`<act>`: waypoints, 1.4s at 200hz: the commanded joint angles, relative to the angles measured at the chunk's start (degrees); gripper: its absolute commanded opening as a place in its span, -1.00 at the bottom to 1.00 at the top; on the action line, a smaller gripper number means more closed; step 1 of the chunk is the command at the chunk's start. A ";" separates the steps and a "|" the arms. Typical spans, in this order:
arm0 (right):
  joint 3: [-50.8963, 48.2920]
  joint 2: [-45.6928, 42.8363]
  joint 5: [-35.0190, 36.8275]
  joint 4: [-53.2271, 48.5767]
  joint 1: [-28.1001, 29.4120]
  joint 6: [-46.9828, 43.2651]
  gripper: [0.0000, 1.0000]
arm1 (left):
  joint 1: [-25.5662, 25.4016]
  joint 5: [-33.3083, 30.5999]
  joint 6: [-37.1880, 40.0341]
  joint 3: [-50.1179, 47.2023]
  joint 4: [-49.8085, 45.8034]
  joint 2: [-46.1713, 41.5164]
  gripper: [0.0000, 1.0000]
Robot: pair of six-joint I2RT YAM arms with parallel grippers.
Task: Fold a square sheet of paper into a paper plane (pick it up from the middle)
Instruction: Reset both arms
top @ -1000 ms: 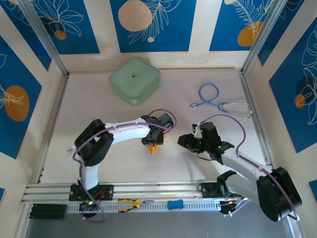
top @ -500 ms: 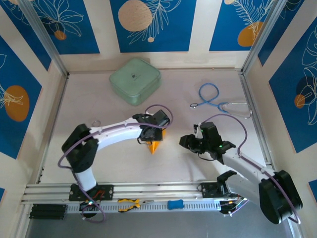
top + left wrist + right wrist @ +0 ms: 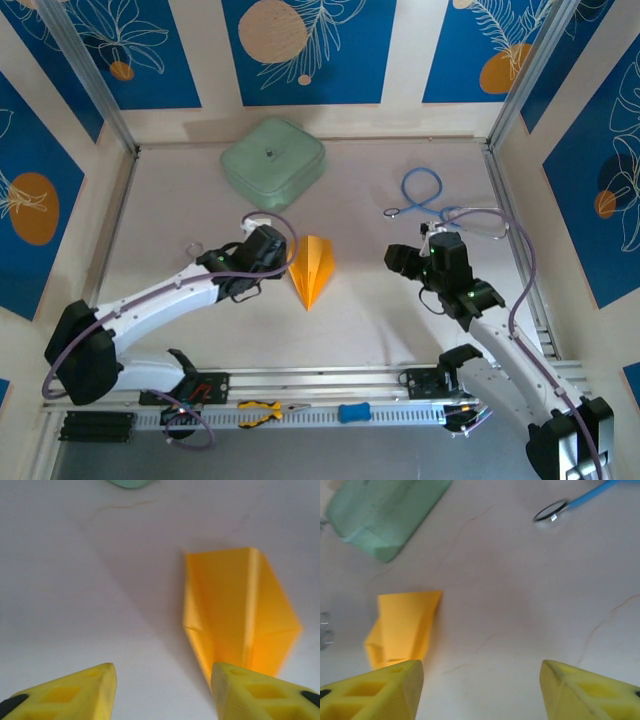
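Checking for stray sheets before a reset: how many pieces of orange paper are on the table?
1: the folded paper plane lies flat between the left pincer and the right pincer, both open and holding nothing. A scrap could be hidden beneath them.

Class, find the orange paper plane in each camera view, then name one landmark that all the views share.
Top external: plane at the centre.
Left wrist: plane right of centre.
Right wrist: plane at lower left.
Shared landmark: green case, above and left of the plane in every view.
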 commanded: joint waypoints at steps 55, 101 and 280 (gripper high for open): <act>-0.87 21.52 6.83 24.14 -13.90 -22.65 0.50 | 16.71 -15.63 19.11 -11.69 16.87 -8.30 0.75; -4.33 32.33 -11.07 46.99 -20.17 -25.29 0.47 | 26.29 -15.50 28.59 -18.77 33.39 -7.07 0.92; -8.02 41.65 -5.45 64.23 -19.11 -25.38 0.98 | 38.12 8.32 39.92 -30.47 85.66 17.35 0.99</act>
